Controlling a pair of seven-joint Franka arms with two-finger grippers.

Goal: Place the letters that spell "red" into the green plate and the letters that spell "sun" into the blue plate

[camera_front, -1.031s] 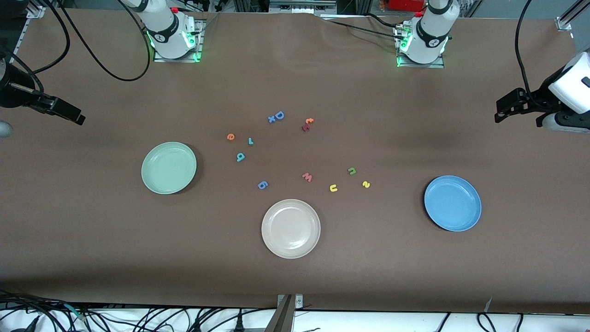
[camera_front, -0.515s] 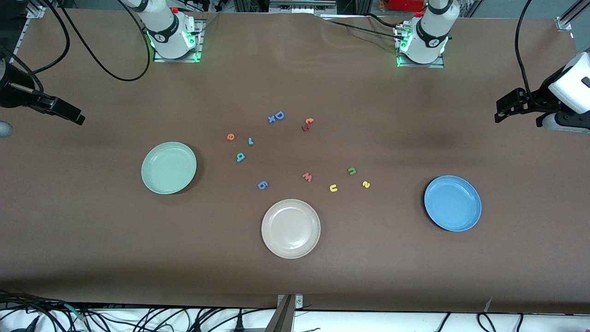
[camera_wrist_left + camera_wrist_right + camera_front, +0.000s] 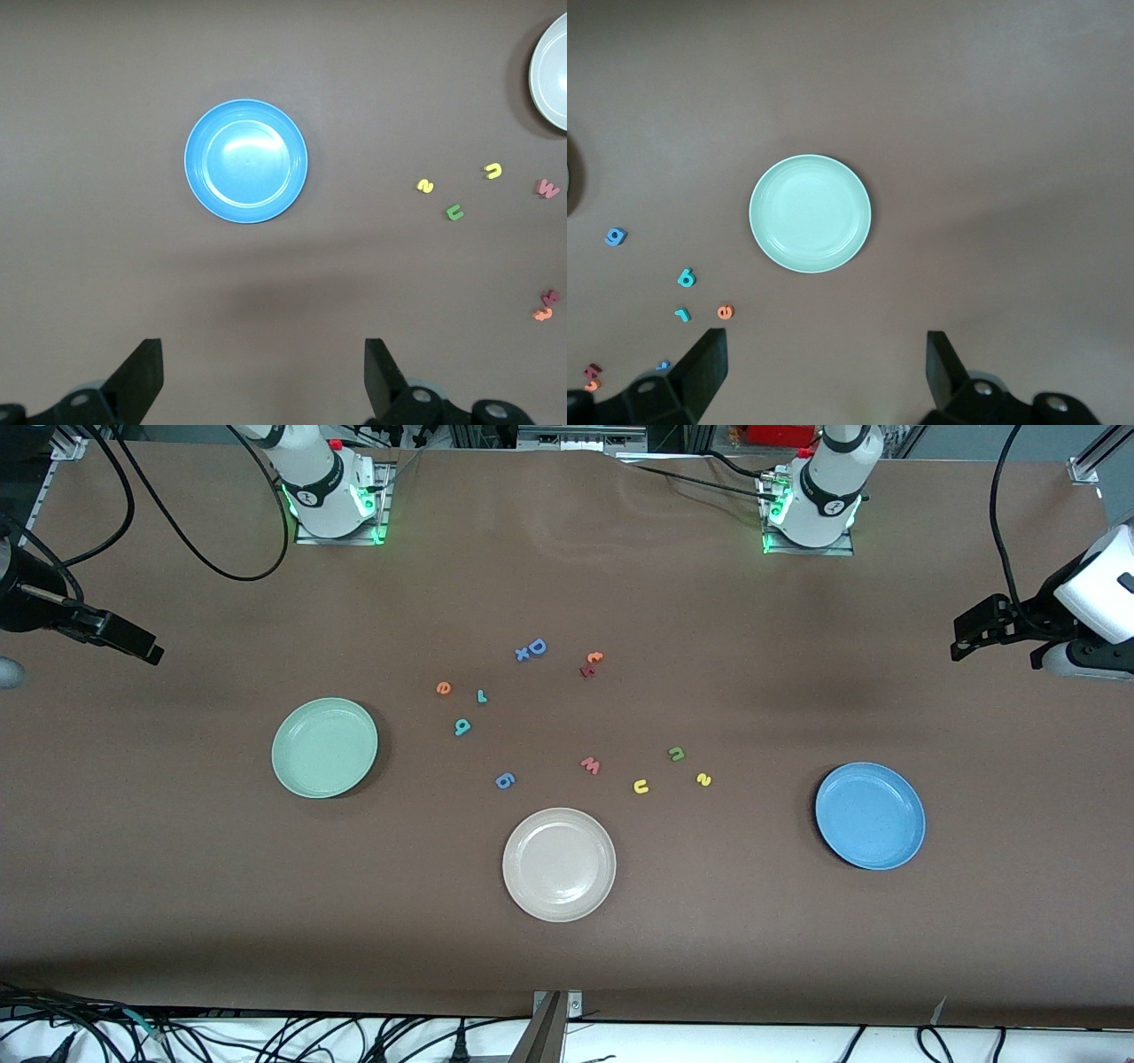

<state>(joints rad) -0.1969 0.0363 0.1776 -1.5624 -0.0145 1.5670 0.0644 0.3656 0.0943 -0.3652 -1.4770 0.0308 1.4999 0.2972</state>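
Brown table (image 3: 177, 868), plates bare. My left gripper (image 3: 261, 381) hung fingers spread and empty, high over the table near the blue plate (image 3: 870, 815); my right gripper (image 3: 824, 376) likewise near the green plate (image 3: 324, 747). Orange "e" (image 3: 444, 687), teal "r" (image 3: 481, 696) and teal "d" (image 3: 462, 727) lay beside the green plate; green "n" (image 3: 676, 754), yellow "u" (image 3: 640, 786) and yellow "s" (image 3: 703, 779) lay toward the blue one.

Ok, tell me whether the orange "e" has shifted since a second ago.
No. The orange "e" lies in the same spot, between the green plate and the thin teal "r", as before.
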